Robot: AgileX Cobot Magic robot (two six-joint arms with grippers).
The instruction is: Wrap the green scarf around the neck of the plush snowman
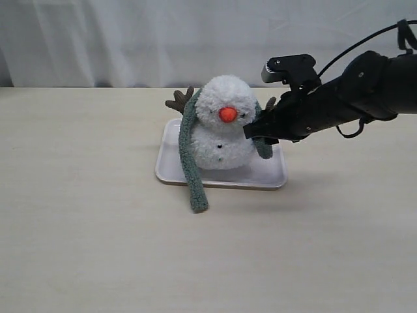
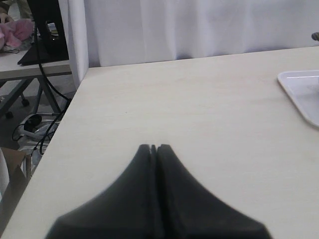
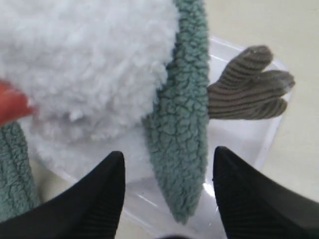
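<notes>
One long end of the green scarf (image 1: 189, 163) trails off the white tray (image 1: 267, 177) onto the tabletop (image 1: 98, 248); the scarf loops behind the neck of the plush snowman (image 1: 225, 140) on the tray. The right gripper (image 3: 168, 154), jaws wide apart, straddles the short end without touching it; the left gripper (image 2: 154, 147) is closed

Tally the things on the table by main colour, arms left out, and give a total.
White: 2 (snowman, tray)
Green: 1 (scarf)
Total: 3
</notes>
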